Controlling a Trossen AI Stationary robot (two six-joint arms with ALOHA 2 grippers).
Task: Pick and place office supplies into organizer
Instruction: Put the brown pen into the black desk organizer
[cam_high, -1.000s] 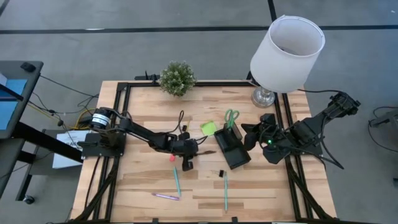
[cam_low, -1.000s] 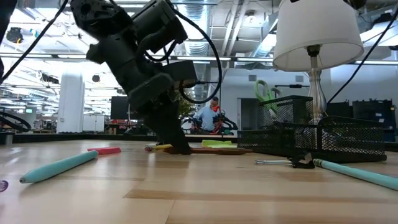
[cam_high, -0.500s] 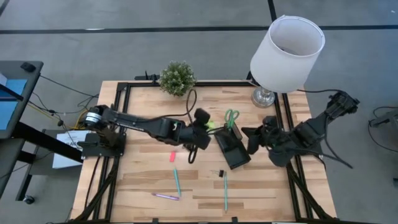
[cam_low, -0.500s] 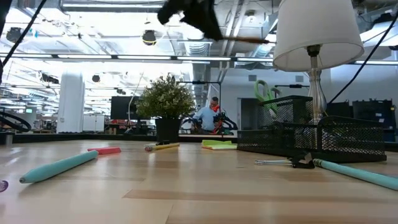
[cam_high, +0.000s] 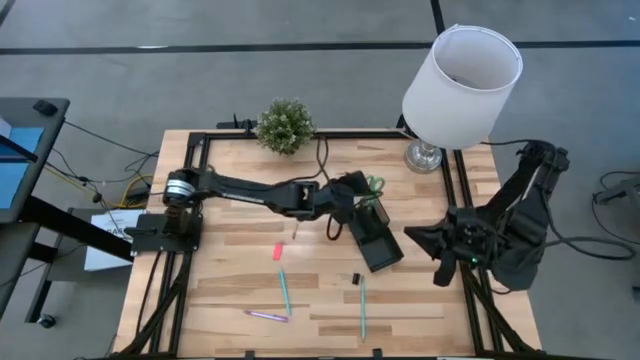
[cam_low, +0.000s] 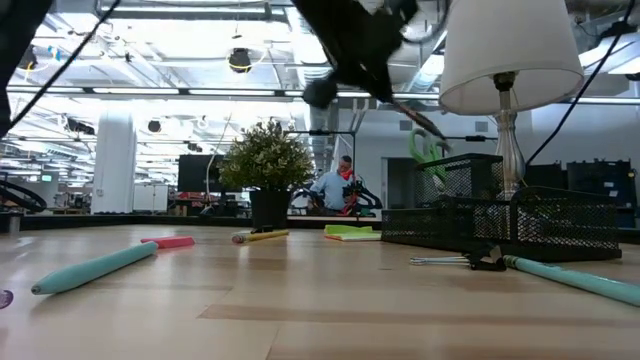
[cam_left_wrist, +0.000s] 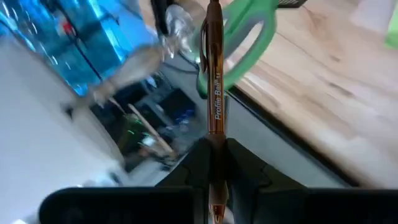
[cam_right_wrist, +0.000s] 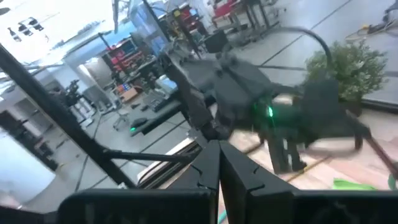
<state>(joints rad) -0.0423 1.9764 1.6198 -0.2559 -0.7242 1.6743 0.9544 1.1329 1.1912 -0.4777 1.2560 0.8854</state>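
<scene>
**Lowering the pen into the organizer**

Our left gripper (cam_high: 352, 190) hung above the organizer (cam_high: 372, 240), near the worktop's middle, its fingers clamped on a dark pen (cam_left_wrist: 214, 81) beside the green-handled scissors (cam_high: 373, 187). To finish cleanly, we judged the pen should be tipped upright over an open compartment, lowered until its tip sat inside, and only then released, steering clear of the scissor handles. Our right gripper (cam_right_wrist: 217, 163) waited over the worktop's right side, its fingers together and empty.
</scene>
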